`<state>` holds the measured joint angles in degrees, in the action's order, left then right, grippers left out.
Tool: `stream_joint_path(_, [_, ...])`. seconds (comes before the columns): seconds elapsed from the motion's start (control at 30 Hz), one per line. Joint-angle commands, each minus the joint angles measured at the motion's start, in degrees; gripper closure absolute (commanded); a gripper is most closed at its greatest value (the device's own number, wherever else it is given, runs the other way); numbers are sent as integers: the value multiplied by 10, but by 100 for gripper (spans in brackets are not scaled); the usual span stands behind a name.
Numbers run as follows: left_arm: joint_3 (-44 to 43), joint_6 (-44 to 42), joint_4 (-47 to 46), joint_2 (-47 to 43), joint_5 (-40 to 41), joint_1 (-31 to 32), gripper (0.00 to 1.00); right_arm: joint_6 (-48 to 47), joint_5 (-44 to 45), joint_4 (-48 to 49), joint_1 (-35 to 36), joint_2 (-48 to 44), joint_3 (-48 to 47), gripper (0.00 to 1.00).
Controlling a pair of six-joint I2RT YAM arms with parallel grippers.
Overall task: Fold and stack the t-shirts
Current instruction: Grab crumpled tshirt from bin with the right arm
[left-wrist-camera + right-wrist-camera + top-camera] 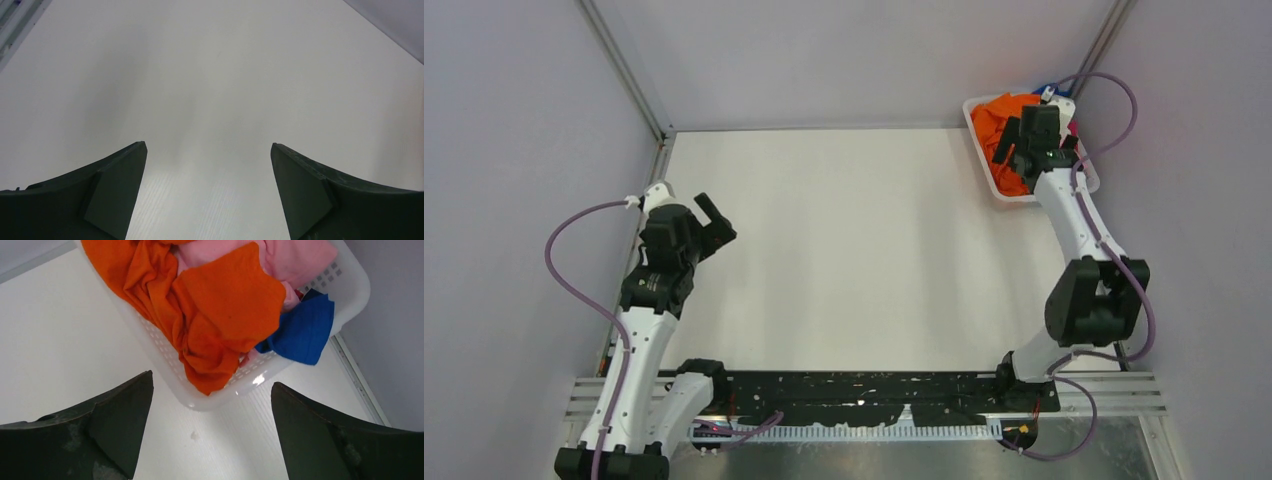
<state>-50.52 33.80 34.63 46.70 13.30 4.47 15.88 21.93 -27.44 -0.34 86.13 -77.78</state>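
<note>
From above, the shirts (1006, 115) sit piled in a white basket (1016, 199) in the far right corner. The right claw (1016, 150) hangs over them. The left claw (719, 222) hangs over the table (854, 250).

Left wrist: its fingers are wide apart and hold nothing.

Right wrist: its fingers are wide apart too. The orange shirt (225, 305) lies on top. I think the claw should pinch one fat orange fold and lift it clear of the rim.

I see no words to read.

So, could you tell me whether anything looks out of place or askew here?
Nothing damaged, but the blue t-shirt hangs over the white basket's rim, and the orange t-shirt lies crumpled over the pink t-shirt.
</note>
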Motion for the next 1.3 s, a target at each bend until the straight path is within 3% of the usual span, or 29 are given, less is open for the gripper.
stream_joint_path(0.0, [-4,-20,-42,9,14,-2,1,-49,15,-2,-23,108,-142,6])
stream_joint_path(0.13, [-5,-27,-49,13,22,-3,1,-81,14,-8,-30,222,-231,9])
stream_joint_path(0.33, [-4,-27,-67,22,17,-2,1,-99,12,-1,-34,301,-288,19])
stream_joint_path(0.4, [-8,-26,-68,26,17,-3,1,-94,11,0,-35,314,-290,31])
stream_joint_path(0.47, [-10,-27,-68,30,19,-3,1,-92,13,3,-36,320,-291,59])
stream_joint_path(0.6, [-13,-25,-66,33,18,-3,1,-101,11,4,-36,306,-304,92])
stream_joint_path(0.87, [-7,-21,-70,20,2,-2,1,-130,-38,32,-36,173,-309,95])
stream_joint_path(1.13, [-1,-15,-71,-4,-8,-3,1,-119,-198,85,-36,31,-336,95])
stream_joint_path(1.27, [8,-11,-76,-16,-10,-2,1,-69,-368,172,-34,-12,-325,95])
